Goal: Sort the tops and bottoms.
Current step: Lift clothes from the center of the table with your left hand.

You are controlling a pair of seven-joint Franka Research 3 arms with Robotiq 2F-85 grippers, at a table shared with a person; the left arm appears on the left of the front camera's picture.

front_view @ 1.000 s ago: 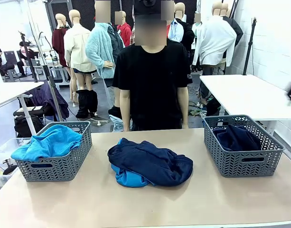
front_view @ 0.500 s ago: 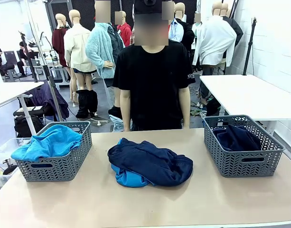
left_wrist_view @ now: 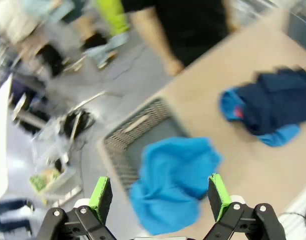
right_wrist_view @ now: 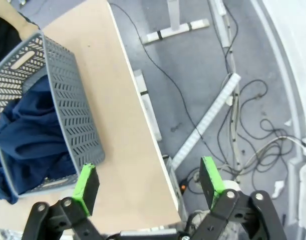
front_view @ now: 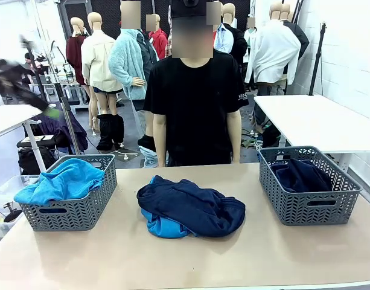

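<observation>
Tops [front_view: 162, 228] & bottoms [front_view: 194, 205] pile unmoved, L arm [front_view: 14, 83] now blurred upper left, both jaws wide, empty

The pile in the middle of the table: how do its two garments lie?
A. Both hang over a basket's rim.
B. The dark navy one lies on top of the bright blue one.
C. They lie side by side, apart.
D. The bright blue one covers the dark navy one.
B: in the front view the dark navy garment lies over the bright blue shirt, which peeks out from under its near left edge.
</observation>
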